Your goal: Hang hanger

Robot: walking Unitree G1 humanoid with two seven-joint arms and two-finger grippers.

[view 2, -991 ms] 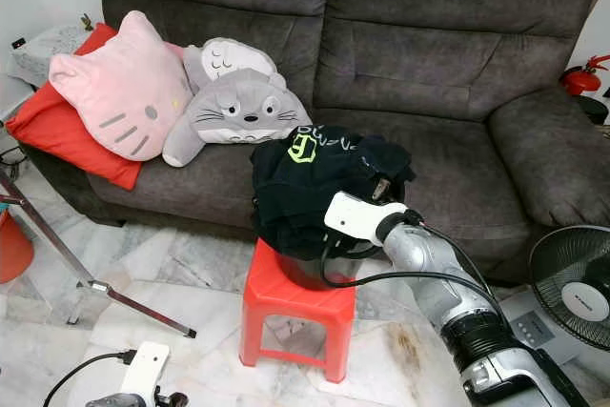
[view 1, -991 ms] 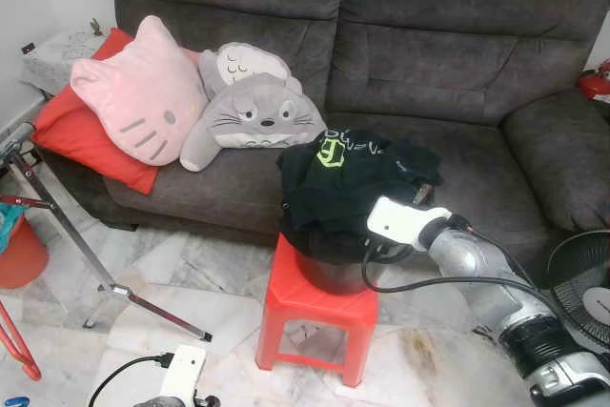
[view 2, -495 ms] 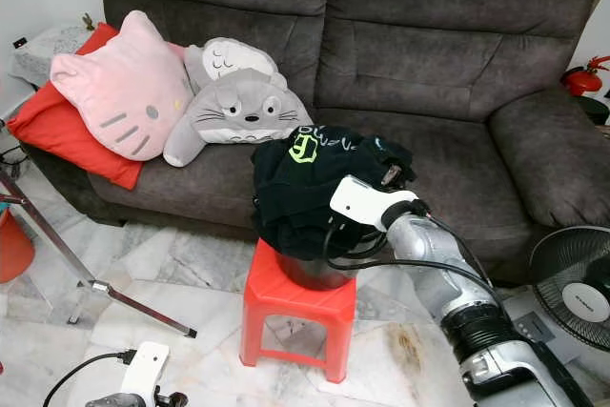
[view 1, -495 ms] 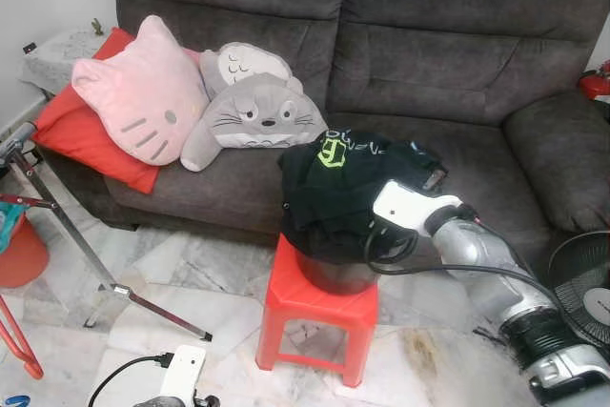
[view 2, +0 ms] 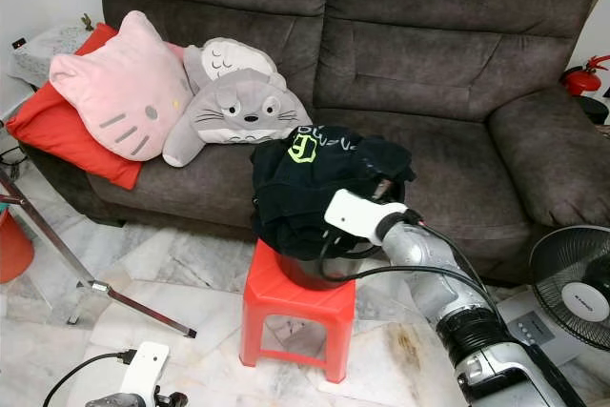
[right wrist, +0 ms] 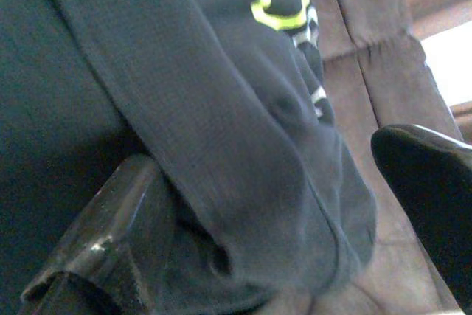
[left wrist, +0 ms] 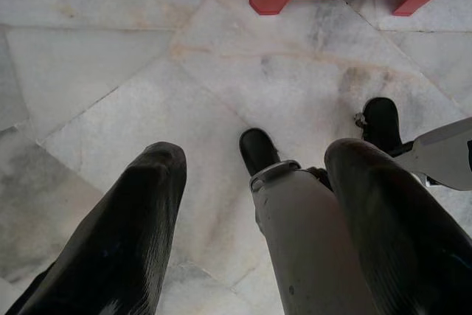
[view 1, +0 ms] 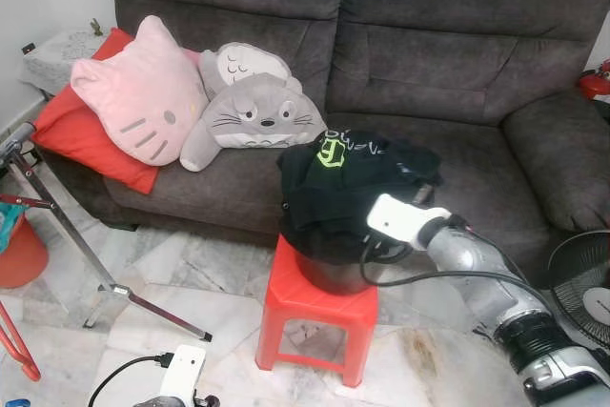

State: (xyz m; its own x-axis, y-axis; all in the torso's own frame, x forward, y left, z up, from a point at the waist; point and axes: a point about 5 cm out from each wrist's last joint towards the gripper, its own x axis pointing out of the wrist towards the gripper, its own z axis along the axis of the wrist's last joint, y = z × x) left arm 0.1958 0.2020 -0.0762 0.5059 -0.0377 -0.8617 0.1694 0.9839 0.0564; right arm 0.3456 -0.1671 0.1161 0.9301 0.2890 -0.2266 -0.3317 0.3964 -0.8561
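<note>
Right gripper (right wrist: 243, 204) is reaching into the black garment (view 1: 355, 176) heaped on a dark pot (view 1: 329, 271) that stands on the red stool (view 1: 316, 310). In the wrist view its two black fingers (right wrist: 103, 248) are standing wide apart with a thick fold of the dark cloth lying between them; nothing is clamped yet.

No hanger is showing plainly. A small pale, stiff-looking bit is poking out at the far right edge of the heap, just past the white wrist housing (view 2: 351, 211), but it is too small to tell what it is. If a hanger is with the shirt, it is sitting under the cloth, ahead of the right fingertips and slightly toward the sofa (view 1: 429, 64).

Heap is running left to right across the stool top, yellow print (view 1: 330, 151) facing up on its left half. Right arm is touching the heap at its right end and is plainly the nearer one.

Left gripper (left wrist: 254, 204) is hanging low, fingers parted and holding nothing, pointing down at the marble floor (left wrist: 110, 71) well short of the stool legs.
</note>
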